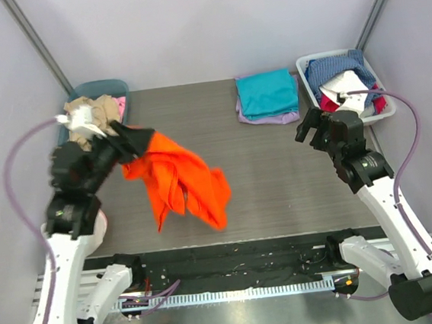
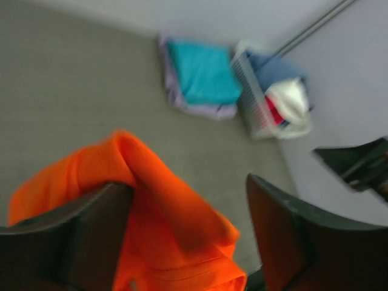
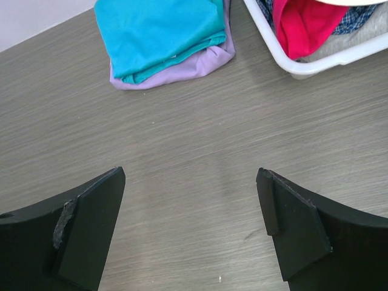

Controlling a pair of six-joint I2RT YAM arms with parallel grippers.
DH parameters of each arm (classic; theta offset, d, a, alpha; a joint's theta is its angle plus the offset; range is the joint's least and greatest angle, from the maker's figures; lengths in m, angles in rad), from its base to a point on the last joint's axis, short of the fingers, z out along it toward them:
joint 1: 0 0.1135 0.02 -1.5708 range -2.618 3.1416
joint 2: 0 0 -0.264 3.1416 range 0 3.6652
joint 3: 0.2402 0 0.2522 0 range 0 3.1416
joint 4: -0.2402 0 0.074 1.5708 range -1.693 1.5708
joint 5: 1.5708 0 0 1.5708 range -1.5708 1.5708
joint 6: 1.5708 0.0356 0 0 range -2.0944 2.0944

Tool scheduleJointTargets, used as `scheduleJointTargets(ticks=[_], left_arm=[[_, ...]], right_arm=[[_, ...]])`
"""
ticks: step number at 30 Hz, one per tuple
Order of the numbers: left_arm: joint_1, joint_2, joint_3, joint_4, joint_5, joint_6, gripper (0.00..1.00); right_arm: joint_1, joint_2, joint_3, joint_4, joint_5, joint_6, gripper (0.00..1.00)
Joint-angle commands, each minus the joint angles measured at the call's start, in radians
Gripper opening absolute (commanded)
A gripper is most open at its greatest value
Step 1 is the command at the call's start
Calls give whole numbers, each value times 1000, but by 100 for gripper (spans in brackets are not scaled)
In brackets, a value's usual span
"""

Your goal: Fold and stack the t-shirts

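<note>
Left gripper (image 1: 139,139): at left of centre in the top view, we see its jaws standing apart. They are not pinched on the cloth.
Orange t-shirt (image 1: 183,180): it hangs from that gripper, draped against one finger (image 2: 66,236). Its long axis runs from the gripper at upper left down to lower right, where the low end meets the table (image 1: 279,179).
Orange t-shirt, look: bright, crumpled, bunched in loose folds, not flat.
Right gripper (image 1: 311,128): at right of centre, we find its jaws spread wide over bare table, holding nothing.
Teal t-shirt (image 1: 268,93): a folded rectangle at upper right, lying on the lavender t-shirt (image 1: 269,117).
White basket (image 1: 306,84): just right of that stack, full of mixed clothes.
Teal bin (image 1: 98,87): upper left corner, also holding clothes.
</note>
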Motion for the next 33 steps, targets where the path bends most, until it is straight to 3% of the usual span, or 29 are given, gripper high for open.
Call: scheduleJointTargets(ticks=[1,2,5,12,15,20,23,26,33], left_arm=[[-4,-14,-354,44,20,-60,92],[-5,-17,-430,60,21,-63,99],[-9,-19,-504,96,11,-66,100],[-9,-14,-494,83,23,3,100],[-9,4,-494,67,3,-13,100],[-4,21,-526,47,-28,-50,100],[1,-29,-561,58,-20,-31,100],[1,-100,-575,29,-107,-11,100],[1,-115,-549,-112,-150,33,100]], right_arm=[[5,-19,-22,-12,-32,15,100],[3,-17,-24,-14,-36,15,100],[5,-13,-38,-14,-55,17,100],[46,46,-74,-35,-79,14,95],[138,98,-82,-41,-79,17,96],[423,202,-90,-37,46,40,94],[587,259,-84,-29,85,82,94],[748,331,-78,-17,118,130,94],[1026,508,-33,20,158,213,92]])
